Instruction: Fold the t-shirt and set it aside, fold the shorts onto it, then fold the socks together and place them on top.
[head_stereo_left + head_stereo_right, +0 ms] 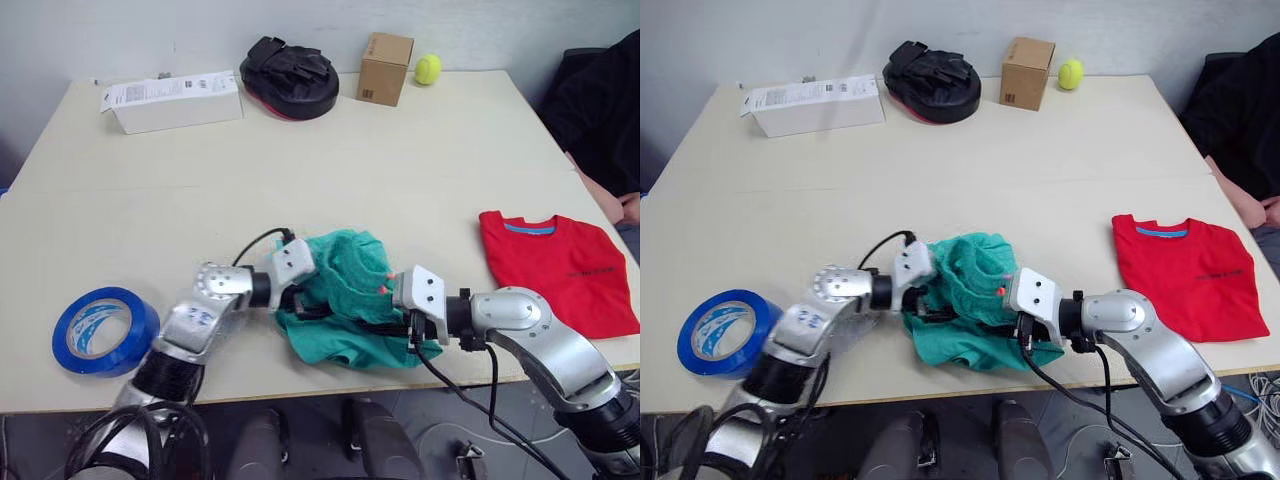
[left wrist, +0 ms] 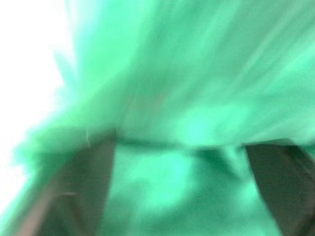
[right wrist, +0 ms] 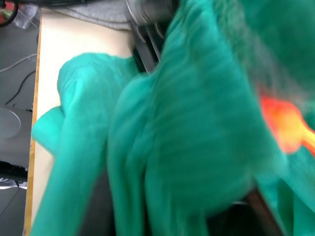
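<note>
At counter (image 1: 330,170) front: shirt (image 1: 555,268) folded aside; shorts (image 1: 345,300) bunched, unfolded; both end effectors buried, grip untellable; socks pending.

We see the table (image 1: 300,180) under soft, even light that seems to come from above; it looks pale and has no hard glare. Shadows are weak: a thin one lies under the shorts (image 1: 345,300) and one beside the blue tape roll (image 1: 100,330). Both head views are a little soft. The left wrist view is very blurred and washed out to white at one side. The right wrist view is smeared too.
</note>
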Motion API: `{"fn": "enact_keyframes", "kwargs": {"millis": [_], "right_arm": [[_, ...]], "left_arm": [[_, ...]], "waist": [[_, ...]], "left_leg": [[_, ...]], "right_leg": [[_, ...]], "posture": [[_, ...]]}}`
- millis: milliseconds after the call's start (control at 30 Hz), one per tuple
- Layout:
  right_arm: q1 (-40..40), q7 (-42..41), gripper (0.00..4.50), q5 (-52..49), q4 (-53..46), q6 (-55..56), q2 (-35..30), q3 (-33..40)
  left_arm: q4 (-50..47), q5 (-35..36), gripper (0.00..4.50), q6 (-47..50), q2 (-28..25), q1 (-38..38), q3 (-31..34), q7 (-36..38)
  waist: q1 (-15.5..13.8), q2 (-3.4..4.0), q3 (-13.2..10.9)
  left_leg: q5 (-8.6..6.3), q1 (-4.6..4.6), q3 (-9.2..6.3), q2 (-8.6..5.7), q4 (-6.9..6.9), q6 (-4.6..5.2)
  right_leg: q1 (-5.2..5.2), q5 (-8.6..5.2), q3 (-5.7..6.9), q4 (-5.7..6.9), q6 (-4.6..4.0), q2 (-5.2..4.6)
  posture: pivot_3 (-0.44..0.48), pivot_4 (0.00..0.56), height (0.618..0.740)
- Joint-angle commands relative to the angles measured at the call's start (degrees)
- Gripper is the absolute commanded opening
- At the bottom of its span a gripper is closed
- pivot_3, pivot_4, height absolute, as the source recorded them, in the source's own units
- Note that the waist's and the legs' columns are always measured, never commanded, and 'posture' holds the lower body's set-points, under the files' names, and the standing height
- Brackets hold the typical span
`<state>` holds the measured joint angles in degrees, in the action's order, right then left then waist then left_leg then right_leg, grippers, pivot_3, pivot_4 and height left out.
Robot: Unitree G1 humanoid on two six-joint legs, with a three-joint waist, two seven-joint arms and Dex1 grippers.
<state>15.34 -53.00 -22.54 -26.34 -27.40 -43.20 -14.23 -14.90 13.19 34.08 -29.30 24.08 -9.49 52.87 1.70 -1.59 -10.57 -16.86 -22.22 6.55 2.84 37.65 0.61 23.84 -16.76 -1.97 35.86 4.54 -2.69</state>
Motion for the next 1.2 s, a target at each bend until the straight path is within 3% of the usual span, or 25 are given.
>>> {"fn": "enact_keyframes", "kwargs": {"millis": [33,200,333,467,667,933,1200], "right_arm": [[0.8,-3.2,2.93,-1.7,-0.3,2.4,0.6,1.6],[1.4,-8.8,4.49,-5.2,0.1,4.0,1.4,2.7],[3.8,-12.9,4.49,-11.6,1.3,0.1,0.7,5.6],[9.1,-11.7,4.49,-18.4,5.2,-9.1,0.2,10.0],[15.0,-14.1,4.49,-23.6,14.4,-23.0,-5.2,12.9],[23.7,-15.8,4.49,-20.1,30.9,-34.7,-5.0,7.2],[28.9,-19.0,4.49,-14.6,41.3,-36.2,1.0,-0.4]], "left_arm": [[-12.7,8.4,4.5,8.0,-5.9,-3.2,6.6,2.7],[-18.6,12.7,4.5,12.4,-12.4,-8.7,13.1,1.4],[-18.6,13.2,4.5,12.2,-13.9,-9.8,14.4,-0.3],[-17.2,13.1,4.5,10.6,-14.8,-8.6,13.7,-0.7],[-16.6,13.7,4.5,9.5,-14.4,-6.7,13.3,-1.4],[-18.0,16.4,4.5,10.0,-15.6,-6.8,15.4,-1.6],[-20.0,18.7,4.5,10.3,-16.4,-6.8,16.2,-3.1]], "waist": [[0.0,0.01,0.0],[0.0,0.0,0.0],[-0.1,-0.01,0.0],[-0.1,-0.01,0.0],[-0.1,-0.01,0.0],[0.1,-0.01,0.0],[0.1,-0.01,0.0]], "left_leg": [[0.0,0.01,-0.02,0.0,-0.02,-0.03],[-0.01,0.05,-0.04,0.0,-0.04,-0.07],[0.04,0.06,-0.1,-0.02,0.02,-0.05],[0.04,0.08,-0.1,-0.06,0.02,-0.04],[0.06,0.09,-0.16,-0.1,-0.31,-0.13],[0.05,-0.17,-0.01,-0.07,-0.51,-0.22],[0.19,-0.23,0.09,-0.01,-0.39,-0.3]], "right_leg": [[0.0,-0.02,0.02,0.01,-0.02,0.0],[-0.02,-0.06,0.06,0.0,-0.09,0.0],[-0.07,-0.06,0.1,0.01,-0.1,-0.03],[-0.11,-0.11,0.09,0.0,-0.21,-0.15],[0.0,-0.23,0.17,-0.05,-0.44,-0.32],[0.4,-0.24,0.11,-0.06,-0.43,-0.15],[0.58,-0.17,-0.04,0.18,-0.3,0.12]], "posture": [[0.0,0.15,0.74],[0.0,0.15,0.74],[0.0,0.15,0.74],[0.0,0.15,0.74],[0.0,0.15,0.74],[0.0,0.15,0.74],[0.0,0.15,0.74]]}}
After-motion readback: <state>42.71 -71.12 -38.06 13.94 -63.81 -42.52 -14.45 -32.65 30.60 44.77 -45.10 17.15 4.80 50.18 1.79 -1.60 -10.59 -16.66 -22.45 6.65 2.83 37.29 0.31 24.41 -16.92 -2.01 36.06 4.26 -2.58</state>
